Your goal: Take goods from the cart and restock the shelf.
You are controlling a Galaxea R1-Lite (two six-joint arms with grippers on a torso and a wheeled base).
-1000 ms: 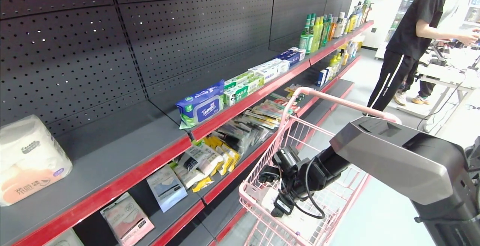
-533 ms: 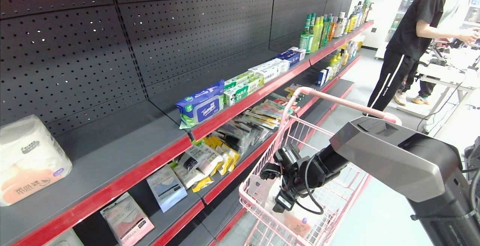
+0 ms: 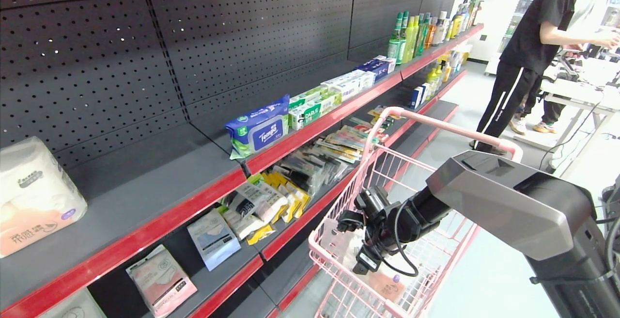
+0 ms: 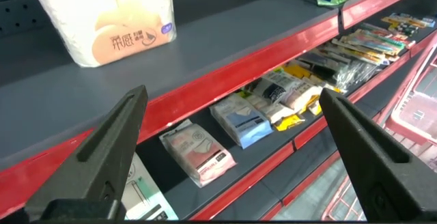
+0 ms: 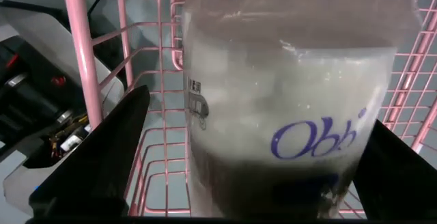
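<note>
Your right gripper (image 5: 259, 108) was down inside the pink cart (image 3: 438, 133), in the lower middle of the head view. Its two fingers (image 5: 102, 162) were spread wide apart. A soft pack (image 5: 293, 115) in clear wrap sat between them. One finger had a gap next to the pack. The other was right up against it, but I could not tell if it touched. So this gripper was open and was not squeezing the pack. In the head view the pack showed as a pale pink thing low in the cart, just under the right arm (image 3: 416, 211).

Your left gripper (image 4: 232, 95) was open too, with its fingers far apart. It faced the shelf (image 3: 145, 182).

The grey shelf with the red edge ran from the lower left to the upper right of the head view. A big pack of toilet paper (image 3: 34, 194) stood on it at the far left. Well apart from that, near the middle, lay a blue pack of wipes (image 3: 259, 129). Just beside the wipes were green and white boxes (image 3: 315, 107) in a row. Bottles (image 3: 411, 37) stood on the shelf in the upper right. Under the shelf lay flat pouches (image 3: 213, 238), side by side.
</note>
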